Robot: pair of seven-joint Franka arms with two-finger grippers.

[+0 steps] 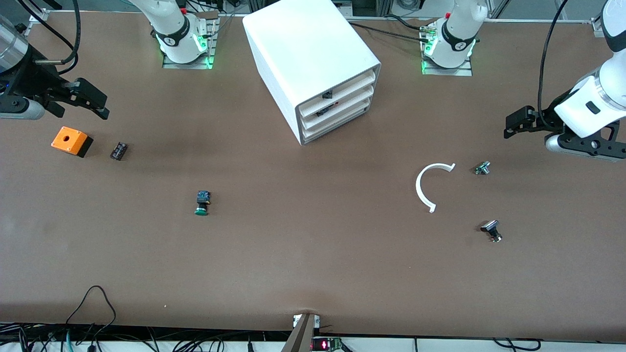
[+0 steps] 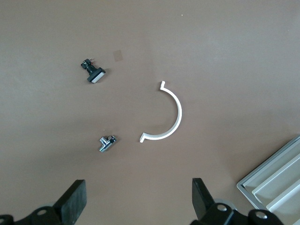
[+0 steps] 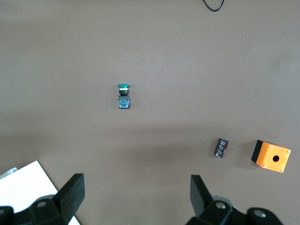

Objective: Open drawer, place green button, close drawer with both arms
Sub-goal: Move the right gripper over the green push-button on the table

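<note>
While the drawer [image 1: 337, 126], lowest in the white cabinet [image 1: 313, 63], is shut and the green-capped button [image 1: 202, 203] lies on the tabletop [image 1: 313, 264], left gripper [image 1: 511, 128] and right gripper [image 1: 100, 105], jaws spread wide and empty, should first draw it squarely outward.

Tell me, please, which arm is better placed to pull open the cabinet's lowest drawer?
Probably left. The drawer fronts face the left arm's end of the table, where the left gripper hangs open. The right gripper, also open, hangs above the orange box, nearer the green button.
</note>
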